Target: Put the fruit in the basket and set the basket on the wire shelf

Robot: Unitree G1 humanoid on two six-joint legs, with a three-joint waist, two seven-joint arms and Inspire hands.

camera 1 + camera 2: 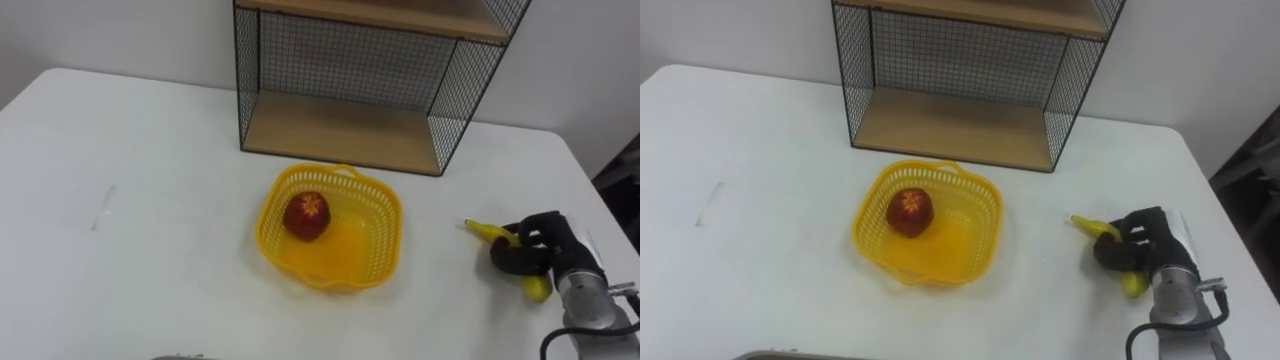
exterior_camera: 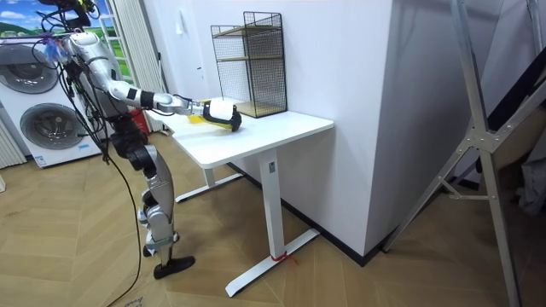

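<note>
Banana [image 1: 485,231]: lies on the surface [image 1: 150,220] at the robot's right, well apart from the basket [image 1: 375,255] — thin end pointing toward it.
Right hand [image 1: 535,250]: fingers clenched round the banana's middle; a yellow end shows on either side.
Basket: yellow, open-topped, just in front of the wire shelf [image 1: 340,130]; a red apple [image 1: 307,215] sits in its left half.
Step in hand: judged to be the lift of the banana, the remaining fruit.
Method: raise it clear of the surface, carry it left over the rim, lower it into the bare half beside the apple — release low, so the light basket does not slide.
Risk: the curved skin may twist in the grip.
</note>
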